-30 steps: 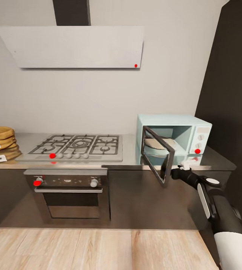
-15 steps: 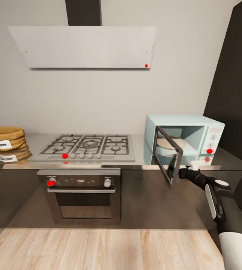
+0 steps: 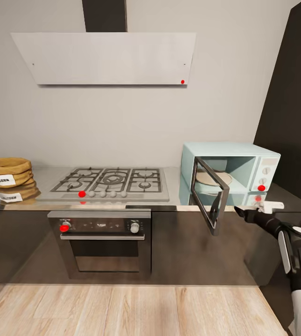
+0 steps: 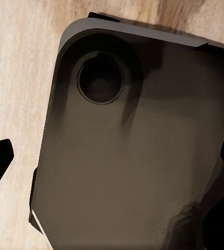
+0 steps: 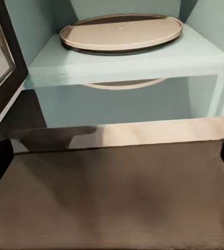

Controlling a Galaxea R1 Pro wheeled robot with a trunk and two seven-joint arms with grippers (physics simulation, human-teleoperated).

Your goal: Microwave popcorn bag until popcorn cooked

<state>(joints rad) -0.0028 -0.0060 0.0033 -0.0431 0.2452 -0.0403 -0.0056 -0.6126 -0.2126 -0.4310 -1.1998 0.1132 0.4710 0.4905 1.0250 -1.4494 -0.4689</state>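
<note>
Head view: the microwave (image 3: 229, 170) stands open, its door (image 3: 209, 193) swung out; the right gripper (image 3: 262, 205) has drawn back from the door, and the popcorn bag (image 3: 8, 171) waits far left along the countertop (image 3: 178, 200). Right wrist view: fingers spread, empty, facing the microwave's bare turntable (image 5: 121, 31). Left wrist view: fingers spread over the robot's dark base (image 4: 133, 156).

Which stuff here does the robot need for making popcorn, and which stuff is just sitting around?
Needed for the job:
tan cloth popcorn bag with white label
mint-blue microwave, door open, round turntable plate inside
grey glossy countertop
robot's right hand

Just sitting around:
steel gas hob
steel built-in oven with knobs
flat white hood
</note>
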